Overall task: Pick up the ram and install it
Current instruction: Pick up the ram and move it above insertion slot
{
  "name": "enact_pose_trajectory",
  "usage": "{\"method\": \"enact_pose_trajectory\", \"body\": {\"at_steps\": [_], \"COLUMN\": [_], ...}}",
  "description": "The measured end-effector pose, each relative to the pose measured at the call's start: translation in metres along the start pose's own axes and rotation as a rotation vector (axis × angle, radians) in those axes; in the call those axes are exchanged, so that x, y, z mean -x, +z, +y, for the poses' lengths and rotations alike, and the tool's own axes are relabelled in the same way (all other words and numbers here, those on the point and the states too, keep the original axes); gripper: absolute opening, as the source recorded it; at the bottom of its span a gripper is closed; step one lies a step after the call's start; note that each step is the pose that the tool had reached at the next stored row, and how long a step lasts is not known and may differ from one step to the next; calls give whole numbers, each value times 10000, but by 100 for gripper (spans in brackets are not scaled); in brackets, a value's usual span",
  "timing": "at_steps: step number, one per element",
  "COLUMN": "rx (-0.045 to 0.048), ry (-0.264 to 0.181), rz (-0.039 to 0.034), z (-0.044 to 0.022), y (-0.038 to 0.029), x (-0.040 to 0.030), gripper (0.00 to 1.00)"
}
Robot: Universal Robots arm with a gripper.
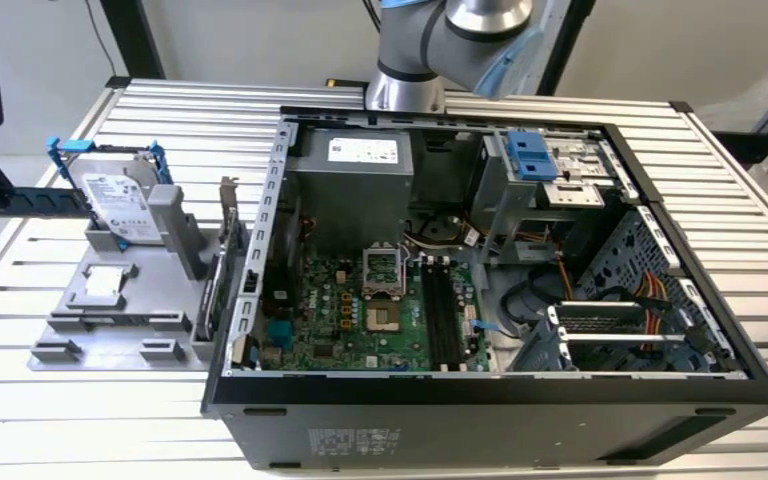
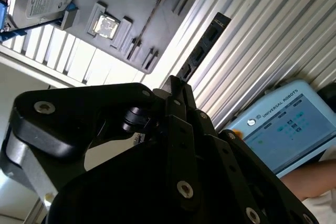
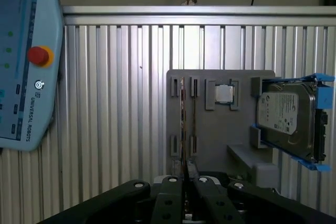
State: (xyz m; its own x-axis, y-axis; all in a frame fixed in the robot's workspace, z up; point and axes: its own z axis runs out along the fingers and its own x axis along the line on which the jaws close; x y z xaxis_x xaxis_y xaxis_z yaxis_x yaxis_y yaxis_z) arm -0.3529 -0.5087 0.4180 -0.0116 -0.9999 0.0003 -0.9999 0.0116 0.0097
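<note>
Claw (image 2: 176, 85) is clamped on the ram (image 2: 202, 46) around its middle, so I guess the rest sticks out free.

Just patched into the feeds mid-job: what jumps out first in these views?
The open computer case dominates the exterior view, green motherboard exposed, with a grey fixture tray carrying a blue-handled hard drive at the exterior view's left. In both wrist views the fingers of the gripper are shut on the ram, a dark narrow stick jutting out over the slatted table, where a pale blue teach pendant lies.
</note>
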Motion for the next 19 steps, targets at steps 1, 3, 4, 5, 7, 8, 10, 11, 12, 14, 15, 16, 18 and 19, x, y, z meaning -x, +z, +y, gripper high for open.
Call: {"method": "enact_pose_trajectory", "body": {"at_steps": [1,3,4,5,7,8,10,11,12,14,15,16,18,19], "rx": [0,0,0,0,1,1,1,1,1,0,0,0,0,0], "ry": [0,0,0,0,0,0,0,0,0,0,0,0,0,0], "rz": [-1,2,2,2,3,3,4,5,6,7,7,7,9,9], "z": [-12,-33,-45,-55,-73,-82,-100,-108,-116,-131,-138,-145,-160,-167], "y": [0,0,-1,-1,-1,-1,-1,-1,-2,-1,-1,-1,-2,-2], "x": [1,3,5,5,7,8,9,10,11,12,12,13,14,15], "gripper": [0,0,0,0,0,0,0,0,0,0,0,0,0,0]}}
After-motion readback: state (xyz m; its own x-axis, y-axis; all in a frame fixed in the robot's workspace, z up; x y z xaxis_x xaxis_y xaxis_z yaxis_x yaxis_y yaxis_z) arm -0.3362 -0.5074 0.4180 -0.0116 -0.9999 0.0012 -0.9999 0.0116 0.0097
